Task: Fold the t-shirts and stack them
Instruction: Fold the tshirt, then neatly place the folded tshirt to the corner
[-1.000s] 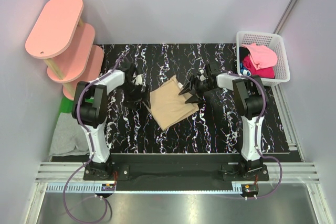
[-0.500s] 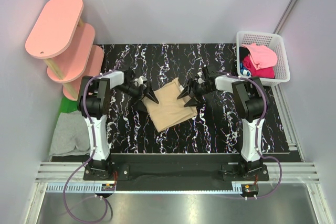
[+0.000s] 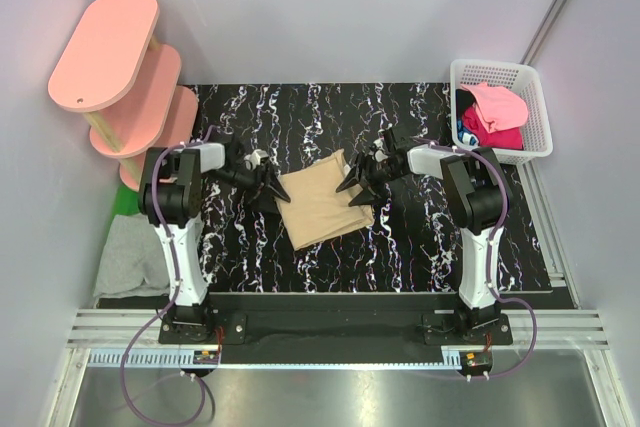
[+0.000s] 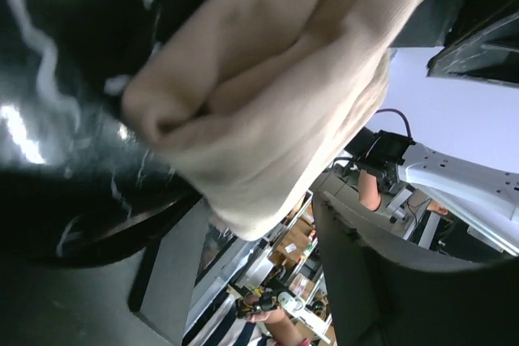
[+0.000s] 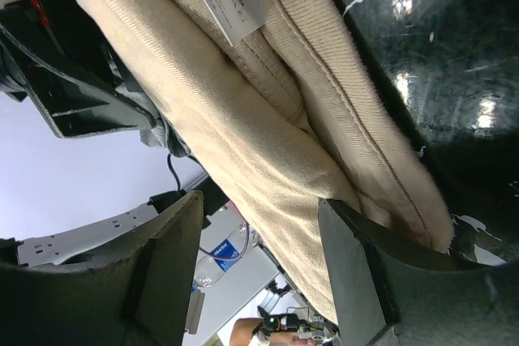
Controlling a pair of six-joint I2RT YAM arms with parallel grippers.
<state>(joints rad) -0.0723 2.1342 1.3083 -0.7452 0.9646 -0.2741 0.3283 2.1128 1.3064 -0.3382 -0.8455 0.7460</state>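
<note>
Two grippers flank the folded tan cloth t-shirt (image 3: 318,211) lying mid-way on the black marbled table (image 3: 420,247), the right gripper (image 3: 356,185) spread astride one edge, the left gripper (image 3: 270,188) astride the other (pinching or not, I cannot tell), and such soft, light, floppy cloth wants every layer pinched at those edges.

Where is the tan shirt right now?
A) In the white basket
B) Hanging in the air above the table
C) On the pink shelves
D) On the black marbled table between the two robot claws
D: the folded tan t-shirt lies on the black marbled table, with the left gripper at one edge and the right gripper at the other.
</note>
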